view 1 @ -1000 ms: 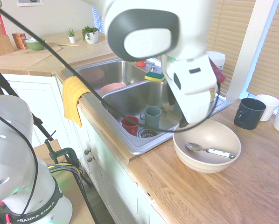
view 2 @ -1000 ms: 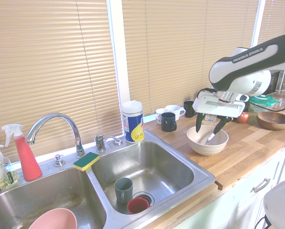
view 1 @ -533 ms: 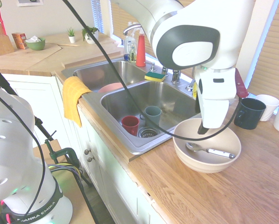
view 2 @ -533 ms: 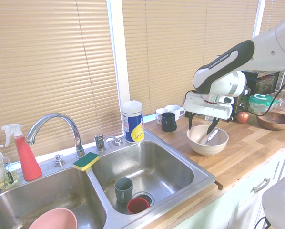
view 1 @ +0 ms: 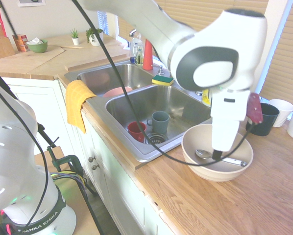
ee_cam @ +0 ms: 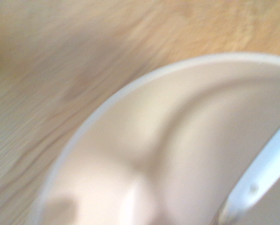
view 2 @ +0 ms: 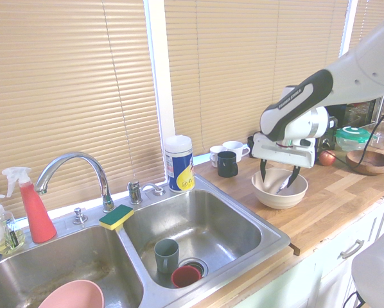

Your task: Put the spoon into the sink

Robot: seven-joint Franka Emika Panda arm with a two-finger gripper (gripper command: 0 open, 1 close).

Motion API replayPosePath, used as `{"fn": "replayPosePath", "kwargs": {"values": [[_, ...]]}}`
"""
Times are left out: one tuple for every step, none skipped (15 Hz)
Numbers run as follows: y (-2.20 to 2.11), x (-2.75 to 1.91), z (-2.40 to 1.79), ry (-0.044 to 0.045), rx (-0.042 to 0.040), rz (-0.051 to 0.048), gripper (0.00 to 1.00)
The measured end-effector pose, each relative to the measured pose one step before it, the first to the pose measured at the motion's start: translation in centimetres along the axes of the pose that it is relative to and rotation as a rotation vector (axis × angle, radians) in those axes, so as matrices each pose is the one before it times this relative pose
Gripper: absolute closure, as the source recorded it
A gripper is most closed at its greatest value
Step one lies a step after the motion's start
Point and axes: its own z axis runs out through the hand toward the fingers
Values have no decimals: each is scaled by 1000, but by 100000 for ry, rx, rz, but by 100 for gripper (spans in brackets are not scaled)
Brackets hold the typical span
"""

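Gripper point(view 2: 276, 186), fingers spread wide and empty, has dropped into the beige bowl point(view 1: 193, 142) over the spoon point(view 1: 205, 154). "FRANKA EMIKA" reads on the arm.

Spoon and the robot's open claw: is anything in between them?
No. In the first exterior view the open gripper hangs inside the beige bowl, just above the spoon; nothing between.

The white Franka arm point(view 1: 151, 24) sweeps in from about ten o'clock in the first exterior view, bends at a bulky white-and-grey wrist housing point(view 1: 215, 58) and drops a flat white hand section point(view 1: 228, 120) straight toward six o'clock. In the second exterior view the same arm enters from two o'clock. The black two-finger gripper point(view 2: 277, 181) points straight down, its jaws spread wide apart with nothing between them. One dark fingertip point(view 1: 216, 154) shows below the hand in the first exterior view.
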Motion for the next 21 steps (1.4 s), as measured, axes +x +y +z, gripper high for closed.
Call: {"fn": "replayPosePath", "kwargs": {"values": [[-199, 803, 506, 1973, -234, 2751, 0], [-100, 766, 338, 1345, -133, 2263, 0], [-49, 608, 240, 1060, 82, 1442, 0], [-12, 328, 180, 1098, 141, 559, 100], [-40, 43, 99, 1469, 129, 481, 100], [-77, -95, 79, 1550, 322, 698, 100], [-66, -91, 178, 1199, 175, 648, 100], [-27, -26, 216, 651, -78, 539, 100], [-38, -60, 261, 472, -41, 394, 100], [-40, -101, 209, 740, 21, 169, 100], [-26, -199, 142, 322, -107, 12, 100], [-45, -196, -7, 169, 132, -71, 100], [-85, -202, -85, 266, 322, -184, 100], [-88, -174, -90, 142, 261, -59, 100], [-108, -146, -114, 30, 296, 35, 100], [-118, -108, -126, 25, 316, -44, 100], [-97, -157, -103, -6, 262, -115, 100], [-67, -163, -73, 13, 155, -128, 100], [-30, -196, -35, -5, 46, -115, 100], [-23, -185, -28, -11, -3, -124, 100], [-36, -161, -43, 21, -2, -193, 100]]}}
